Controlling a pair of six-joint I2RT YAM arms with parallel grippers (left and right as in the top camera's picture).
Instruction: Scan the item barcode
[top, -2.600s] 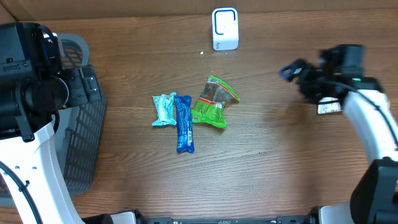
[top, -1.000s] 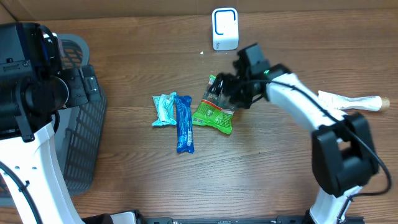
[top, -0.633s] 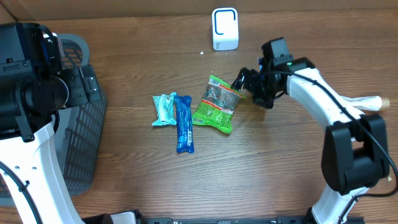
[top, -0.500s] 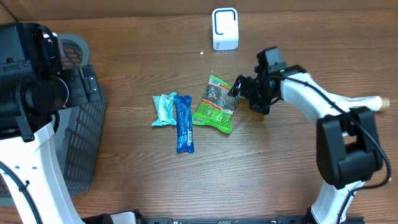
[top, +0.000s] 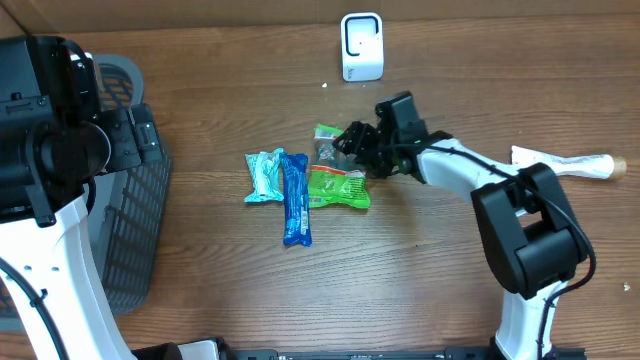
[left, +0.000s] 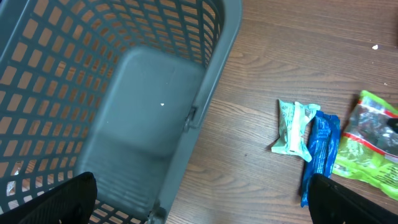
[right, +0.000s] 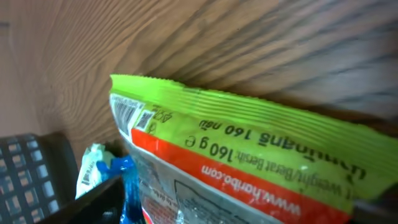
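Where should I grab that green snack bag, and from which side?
Grip the green snack bag by the flat crimped seal at its far end, coming from the right. It lies on the table with the blue wrapper close on its left, so that thin free edge is probably easiest to pinch.

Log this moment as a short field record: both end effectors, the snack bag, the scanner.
left end effector: open, above grey plastic mesh basket
right end effector: at top edge of green foil snack bag, grip unclear
barcode: shows on bag's corner in right wrist view
scanner: white upright scanner, apart from bag
other items: blue wrapper beside pale teal wrapper
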